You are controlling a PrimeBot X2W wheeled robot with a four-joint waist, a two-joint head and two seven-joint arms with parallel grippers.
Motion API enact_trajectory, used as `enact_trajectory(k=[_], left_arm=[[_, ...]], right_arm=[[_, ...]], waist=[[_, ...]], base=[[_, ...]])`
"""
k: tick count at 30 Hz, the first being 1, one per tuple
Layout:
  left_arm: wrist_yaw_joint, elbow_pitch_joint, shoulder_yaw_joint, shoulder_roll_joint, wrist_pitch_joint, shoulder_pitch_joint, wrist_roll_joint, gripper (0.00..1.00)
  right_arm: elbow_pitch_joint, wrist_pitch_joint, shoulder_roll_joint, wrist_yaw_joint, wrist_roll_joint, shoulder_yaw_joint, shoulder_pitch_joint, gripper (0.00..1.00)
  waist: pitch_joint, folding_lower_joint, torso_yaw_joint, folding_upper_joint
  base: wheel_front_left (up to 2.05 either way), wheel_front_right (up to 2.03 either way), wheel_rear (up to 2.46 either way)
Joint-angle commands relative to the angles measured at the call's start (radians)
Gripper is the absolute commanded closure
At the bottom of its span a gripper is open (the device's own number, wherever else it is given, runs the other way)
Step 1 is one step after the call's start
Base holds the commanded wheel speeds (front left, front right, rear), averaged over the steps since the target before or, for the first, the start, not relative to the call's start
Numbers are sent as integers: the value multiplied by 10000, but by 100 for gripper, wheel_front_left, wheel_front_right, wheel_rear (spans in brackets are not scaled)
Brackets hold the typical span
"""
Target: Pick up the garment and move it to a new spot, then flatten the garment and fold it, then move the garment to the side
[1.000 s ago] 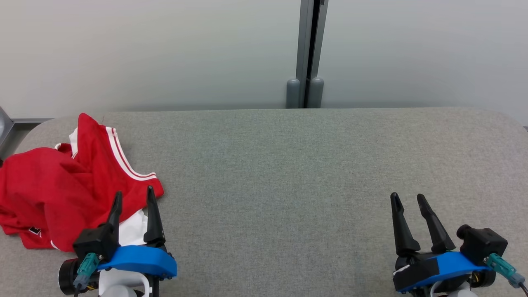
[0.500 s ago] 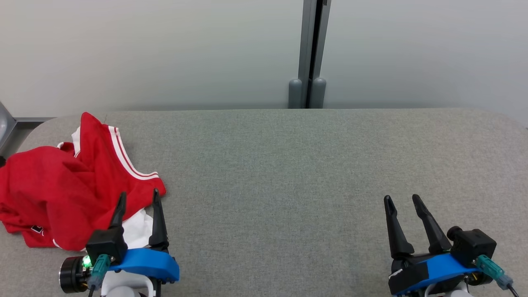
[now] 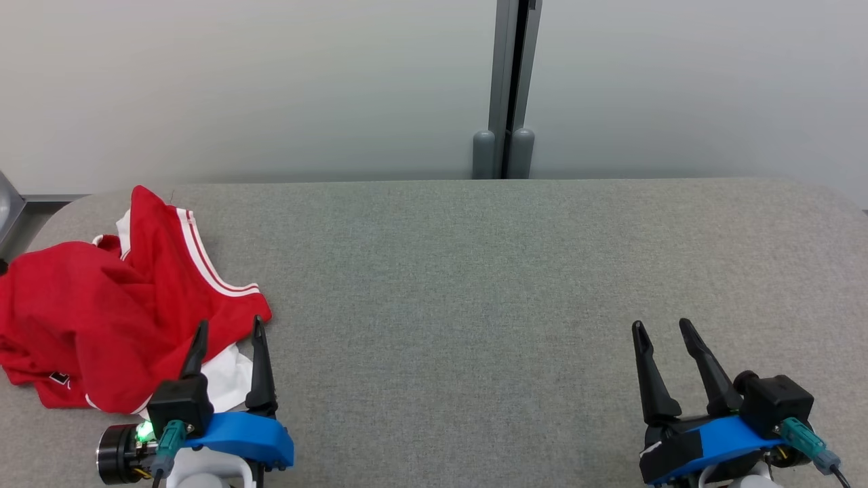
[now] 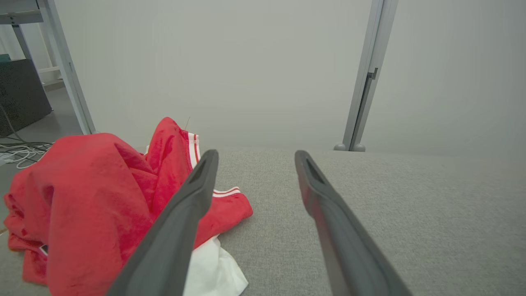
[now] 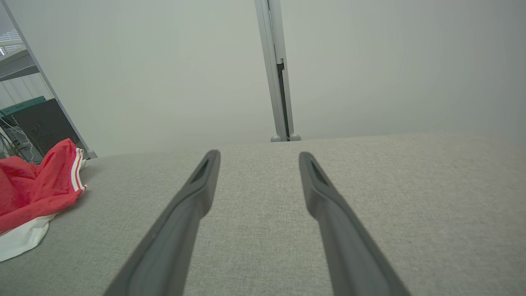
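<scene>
Two grippers hang over the grey desk (image 3: 475, 271), fingers spread and holding nothing: the left gripper (image 3: 229, 324) at the near right edge of the garment (image 3: 88, 318), the right gripper (image 3: 661, 324) well apart from it. The red, white-trimmed garment lies crumpled at the desk's left end, with white fabric showing beneath.

- The red garment (image 3: 102, 318) runs off the head view's left edge.
- Its small dark label (image 3: 60, 378) is too small to read.
- The left claw (image 3: 230, 324) hides part of its white lining (image 3: 227, 376).
</scene>
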Motion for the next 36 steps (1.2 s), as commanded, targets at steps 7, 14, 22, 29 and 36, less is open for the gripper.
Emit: enact_trajectory(k=[7, 14, 22, 29, 36], left_arm=[[60, 259, 117, 61, -30, -87, 160, 0], [177, 426, 149, 49, -30, -126, 108, 0], [263, 658, 182, 41, -30, -221, 81, 0], [280, 640, 196, 37, -30, -256, 61, 0], [472, 570, 407, 101, -30, -235, 54, 0]], right_arm=[[118, -59, -76, 25, -93, -100, -40, 0], [283, -58, -75, 26, -190, -206, -63, 0], [445, -58, -75, 26, -281, -238, -142, 0], [481, -58, -75, 26, -299, -265, -133, 0], [433, -56, -70, 26, -343, -234, -135, 0]], waist=[[-8, 0, 12, 0], [8, 0, 42, 0], [8, 0, 22, 0], [7, 0, 37, 0], [16, 0, 360, 0]], base=[[0, 0, 0], [0, 0, 0], [0, 0, 0], [0, 0, 0], [0, 0, 0]])
